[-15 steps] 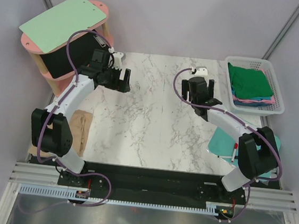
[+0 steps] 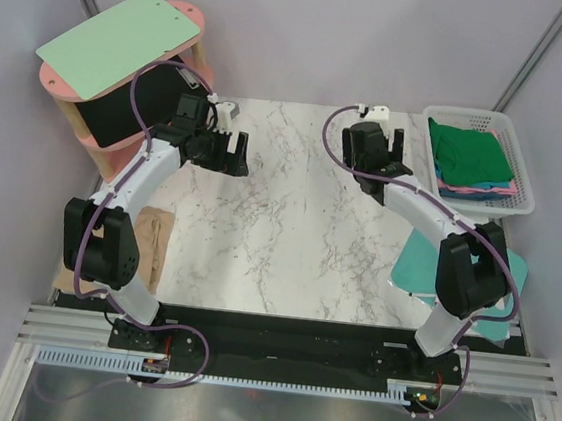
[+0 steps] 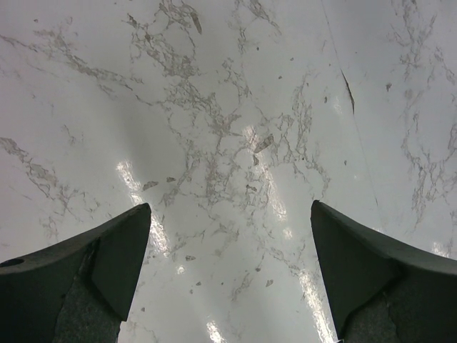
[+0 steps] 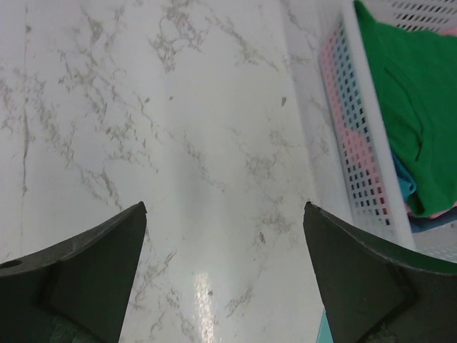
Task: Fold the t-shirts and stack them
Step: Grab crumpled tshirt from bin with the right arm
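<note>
Arms: two, bolted side by side at the near edge of the bench (image 2: 278,240)
Grippers: two, both released and holding nothing
Left gripper (image 2: 237,153): jaws wide apart above bare marble toward the far left of the bench; the wrist view shows only veined surface between its fingers (image 3: 107,264)
Right gripper (image 2: 393,147): jaws spread wide over the far right of the bench, just beside the basket, not touching it
T-shirts: five counted, one of them navy, in the basket
Green t-shirt (image 2: 468,150): one, folded, on top of the pile in the basket
Teal-blue t-shirt (image 4: 405,187): one, only an edge showing under the green one
Pink t-shirt (image 2: 474,195): one, near the bottom of the pile, seen as a thin edge
Tan t-shirt (image 2: 152,247): one, apart from the rest, lying at the left edge of the bench beside the left arm
Basket (image 2: 467,113): one, white, perforated, at the far right corner
Mint-teal board (image 2: 413,270): one, flat, at the right edge under the right arm
Pale green clipboard (image 2: 118,41): one, on a pink stand at far left
</note>
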Motion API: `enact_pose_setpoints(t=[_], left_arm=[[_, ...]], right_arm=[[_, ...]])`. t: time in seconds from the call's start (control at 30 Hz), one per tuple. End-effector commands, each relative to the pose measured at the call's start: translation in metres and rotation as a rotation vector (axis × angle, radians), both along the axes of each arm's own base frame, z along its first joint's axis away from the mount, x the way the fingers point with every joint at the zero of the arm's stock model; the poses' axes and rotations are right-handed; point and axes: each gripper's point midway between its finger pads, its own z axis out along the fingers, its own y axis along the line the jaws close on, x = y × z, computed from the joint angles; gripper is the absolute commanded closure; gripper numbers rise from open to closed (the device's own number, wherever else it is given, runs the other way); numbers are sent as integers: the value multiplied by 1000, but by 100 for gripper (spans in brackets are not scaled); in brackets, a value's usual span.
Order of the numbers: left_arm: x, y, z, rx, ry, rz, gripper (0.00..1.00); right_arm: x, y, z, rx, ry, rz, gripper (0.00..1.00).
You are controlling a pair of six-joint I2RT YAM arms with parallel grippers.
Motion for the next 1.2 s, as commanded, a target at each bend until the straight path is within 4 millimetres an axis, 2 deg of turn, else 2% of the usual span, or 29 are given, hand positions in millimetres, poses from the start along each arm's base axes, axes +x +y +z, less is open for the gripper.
enact_pose_setpoints(t=[0.0,0.03,0.07,0.1,0.13,0.17,0.2,0.23,0.27,0.3,0.33,0.37,0.4,0.43,0.47,0.53,0.57,0.6,0.63,0.67,0.7,0.77,0.8,0.87,0.97,1.07,1.1,1.17], left_arm=[[1,0,5,-26,12,49,0],[1,0,6,-26,10,55,0],[1,1,6,-25,10,59,0],[0,1,6,-25,10,59,0],[0,1,7,-24,8,57,0],[-1,1,7,-22,8,55,0],[-1,2,6,-16,8,53,0],[-2,3,4,-11,19,53,0],[-2,4,2,-6,22,55,0],[-3,4,0,-1,31,55,0],[-4,6,-2,6,38,59,0],[-4,6,-4,9,46,60,0],[-4,6,-5,13,48,61,0],[-4,6,-5,12,52,60,0],[-4,6,-7,15,57,61,0],[-3,7,-7,20,60,66,0],[-4,8,-8,23,62,68,0],[-4,8,-9,25,66,69,0],[-3,9,-9,28,64,72,0],[-4,9,-10,31,66,72,0],[-4,9,-11,31,71,73,0],[-4,10,-12,35,75,74,0],[-4,10,-11,37,71,75,0],[-4,11,-12,41,71,75,0],[-4,12,-13,45,75,79,0],[-5,14,-16,54,82,84,0],[-5,14,-16,56,84,85,0],[-4,14,-15,56,80,86,0]], right_arm=[[33,-48,68,4,-145,-164,3],[40,-54,74,31,-159,-164,4],[49,-61,90,63,-196,-178,5],[56,-85,96,89,-214,-221,6],[65,-88,94,116,-209,-198,6],[73,-96,107,133,-238,-210,6],[79,-115,111,139,-247,-245,6],[85,-123,99,133,-217,-262,6],[92,-131,114,144,-245,-277,6],[94,-150,108,147,-221,-316,6],[100,-158,94,146,-192,-339,6],[105,-167,100,161,-200,-352,6],[103,-185,90,167,-168,-387,5],[107,-192,74,196,-141,-407,5],[109,-210,69,238,-130,-420,6],[111,-222,39,317,-73,-438,6],[110,-239,30,350,-63,-462,7],[114,-236,20,407,-37,-421,9],[116,-241,2,448,-12,-437,11],[117,-255,-3,476,-9,-449,12],[119,-256,-19,509,20,-439,13],[122,-268,-25,545,22,-449,16],[124,-267,-35,565,40,-437,16],[128,-268,-37,575,42,-430,18],[130,-265,-50,594,65,-423,18],[130,-261,-64,612,93,-418,23],[130,-260,-71,618,107,-420,26],[129,-258,-77,625,121,-422,46]])
